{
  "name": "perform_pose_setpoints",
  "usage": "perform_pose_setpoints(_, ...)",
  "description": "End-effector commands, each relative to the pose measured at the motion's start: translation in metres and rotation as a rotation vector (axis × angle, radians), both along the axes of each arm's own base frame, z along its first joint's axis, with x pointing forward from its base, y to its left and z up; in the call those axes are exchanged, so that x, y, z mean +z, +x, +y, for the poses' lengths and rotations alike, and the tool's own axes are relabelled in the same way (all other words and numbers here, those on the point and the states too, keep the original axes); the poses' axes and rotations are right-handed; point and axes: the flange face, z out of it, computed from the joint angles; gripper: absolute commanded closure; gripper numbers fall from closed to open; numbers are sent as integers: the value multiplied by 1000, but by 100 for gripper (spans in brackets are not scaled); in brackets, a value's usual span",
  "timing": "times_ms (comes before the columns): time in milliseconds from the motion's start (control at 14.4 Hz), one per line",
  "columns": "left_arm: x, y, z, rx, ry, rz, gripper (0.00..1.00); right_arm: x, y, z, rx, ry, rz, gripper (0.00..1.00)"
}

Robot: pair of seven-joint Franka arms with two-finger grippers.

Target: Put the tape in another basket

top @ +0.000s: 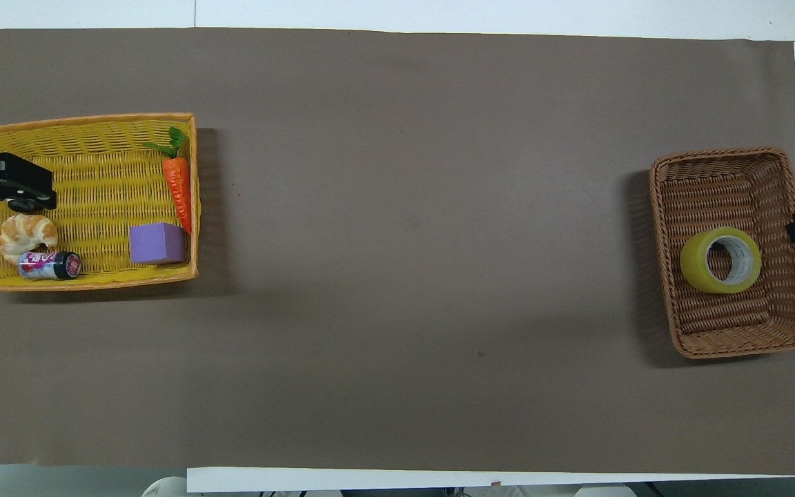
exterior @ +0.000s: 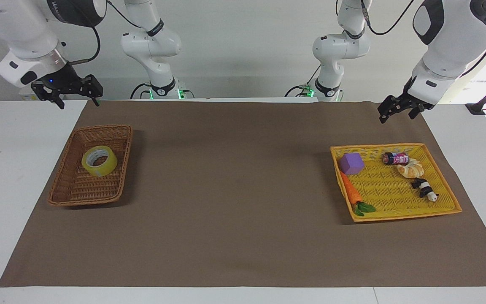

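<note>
**Tape sits in the brown basket; both grippers empty**

Closest to the robots, both grippers hang in the air and hold nothing. The right gripper [exterior: 78, 101] is high over the outer side of the brown basket at the right arm's end of the table, its fingers spread apart. The left gripper [exterior: 397, 114] is high over the yellow tray at the left arm's end, fingers likewise apart.

Below the grippers lie the two baskets, well apart, one at each end. The tape [exterior: 99, 161] lies flat inside the dark wicker basket [exterior: 59, 192], in the half nearer the robots, touched by neither gripper. At the left arm's end the yellow tray [exterior: 403, 215] holds a purple block [exterior: 351, 163], a carrot [exterior: 351, 192], a can [exterior: 395, 158], a croissant [exterior: 411, 169] and a panda toy [exterior: 425, 189].

By the look of it the move is done: the roll is already in the wicker basket, released, and nothing seems left but for the arms to rest
</note>
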Motion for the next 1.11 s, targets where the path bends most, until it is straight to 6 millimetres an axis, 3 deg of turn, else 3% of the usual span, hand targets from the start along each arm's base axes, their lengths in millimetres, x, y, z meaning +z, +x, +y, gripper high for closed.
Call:
perform_pose_setpoints(0,1,-6,1,-1,4,8,1,1,0,-6,-19,-10,16,0)
perform_pose_setpoints(417,1,-6,1,-3,4,8,1,7,-2,-2,-62,-12,-8,0)
perform_pose_setpoints(1043,1,-6,1,-3,4,8,1,2,-23,-6,-73,-1,6,0)
